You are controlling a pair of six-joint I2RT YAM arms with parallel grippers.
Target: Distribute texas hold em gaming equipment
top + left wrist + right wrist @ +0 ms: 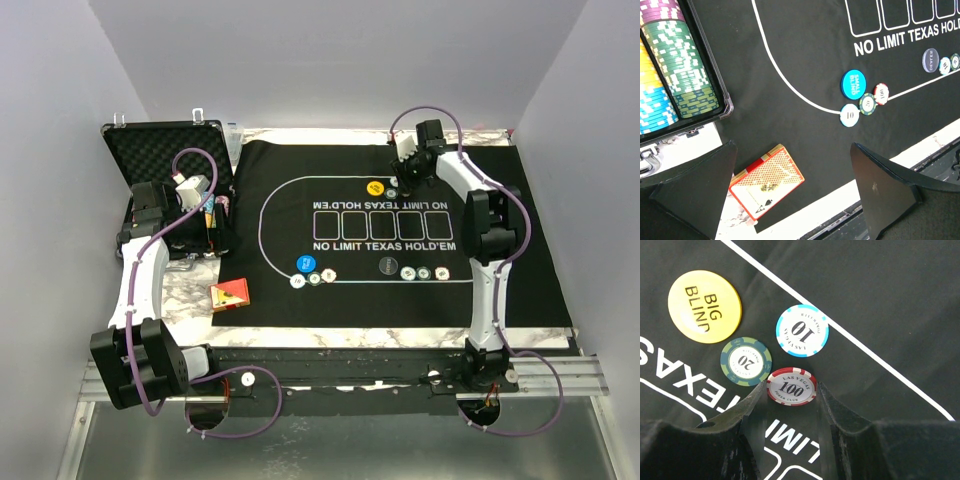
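Since the 100 chip is held tilted between the tips of the right gripper, whose jaws are narrowed to its rim and seem to touch it on both sides, the step in hand is judged to be the setting down of a chip at the far seat; the 20 chip and 10 chip lie just beside it, near the Big Blind button; the left gripper is held wide and empty above the mat's near corner, by the card box and the case; next, the right jaws should be parted and raised straight up, so that neighbouring chips are not dragged.
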